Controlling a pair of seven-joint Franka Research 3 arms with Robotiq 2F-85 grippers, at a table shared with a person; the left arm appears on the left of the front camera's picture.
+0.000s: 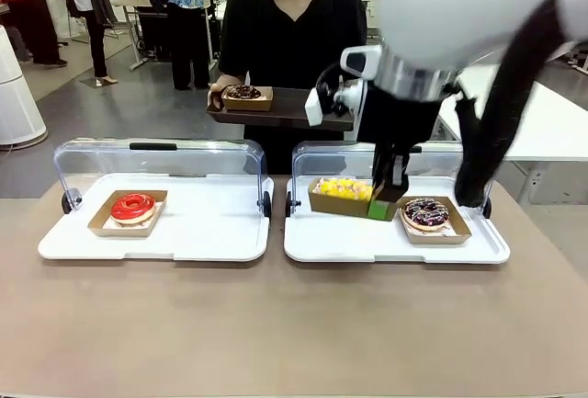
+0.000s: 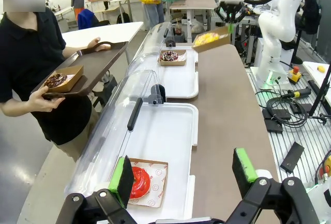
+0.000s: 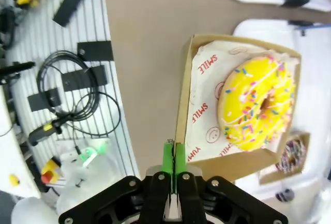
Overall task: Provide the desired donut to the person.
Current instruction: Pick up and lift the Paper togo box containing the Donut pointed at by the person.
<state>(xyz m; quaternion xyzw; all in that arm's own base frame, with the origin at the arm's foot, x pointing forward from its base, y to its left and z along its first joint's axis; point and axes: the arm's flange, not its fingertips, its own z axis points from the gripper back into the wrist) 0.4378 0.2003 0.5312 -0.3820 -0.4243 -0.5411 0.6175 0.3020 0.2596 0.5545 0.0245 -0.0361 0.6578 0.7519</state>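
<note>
My right gripper (image 1: 387, 198) (image 3: 174, 154) is shut on the rim of a cardboard box (image 3: 192, 154) that carries a yellow sprinkled donut (image 1: 342, 188) (image 3: 257, 107) (image 2: 207, 38). The box hangs tilted high over the table in front of the right white tray (image 1: 367, 246). The person (image 1: 292, 30) in a black T-shirt stands at the far side, holding a dark serving tray (image 1: 294, 108) (image 2: 95, 64) with a boxed chocolate donut (image 1: 244, 93) (image 2: 55, 80) on it. My left gripper (image 2: 182, 175) is open and held high off to the left of the left tray, which holds a red glazed donut (image 2: 138, 181) (image 1: 133, 206).
A chocolate donut with sprinkles (image 1: 426, 212) (image 2: 169, 56) sits in its box on the right tray. Both trays have clear lids (image 1: 156, 154) tipped open toward the person. Cables and gear (image 3: 67, 74) lie beside the table; bystanders stand far off.
</note>
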